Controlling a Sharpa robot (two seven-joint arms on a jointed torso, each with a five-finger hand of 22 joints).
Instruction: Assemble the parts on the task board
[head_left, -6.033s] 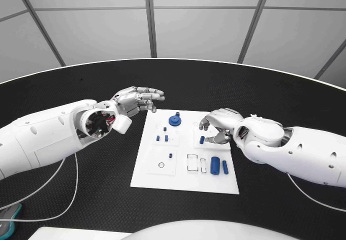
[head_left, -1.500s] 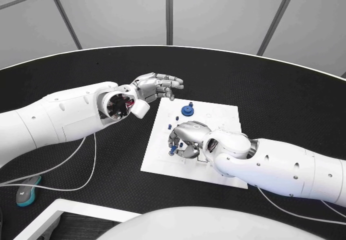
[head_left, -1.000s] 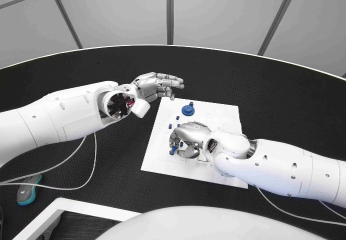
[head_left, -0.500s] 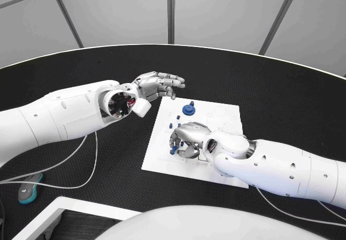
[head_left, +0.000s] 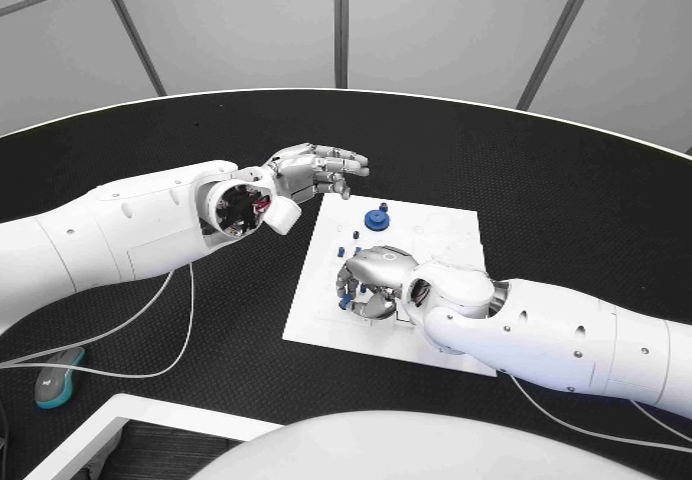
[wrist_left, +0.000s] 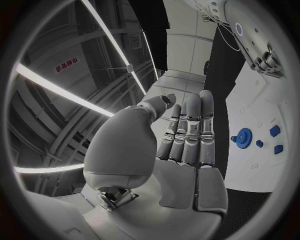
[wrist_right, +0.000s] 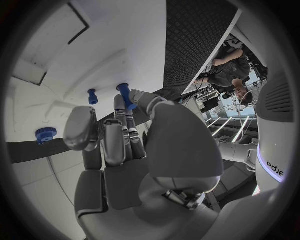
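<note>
Your right hand (head_left: 372, 278) sits low over the middle of the task board (head_left: 440, 225), fingers curled down toward a small blue part (head_left: 346, 292) at the board's 9 o'clock edge. In the right wrist view a blue peg (wrist_right: 125, 95) stands at the fingertips (wrist_right: 120, 106), touching or just beside them; you cannot tell from here whether it is truly pinched or only touched. Treat the grip as unconfirmed. Open the fingers slowly off the peg's shaft, keep it upright, and do not lift or press until you feel it clear of the fingers. A tilted peg will likely jam in its hole, so line it up straight before pushing down.

Your left hand (head_left: 310, 172) hovers off the board's 11 o'clock corner above the black surface (head_left: 548, 170), fingers extended side by side, holding nothing. It is apart from the board and out of the way; leave it there.

Mind the neighbours. A blue round knob (head_left: 376, 219) stands toward the board's 12 o'clock side, near your right hand, and a second small peg (wrist_right: 92, 96) stands just beside the one you are working. Your own right forearm covers the board's 4 o'clock portion, so whatever lies under it is hidden. Off the surface at 8 o'clock, white cables and a teal object (head_left: 52, 388) lie well clear.
</note>
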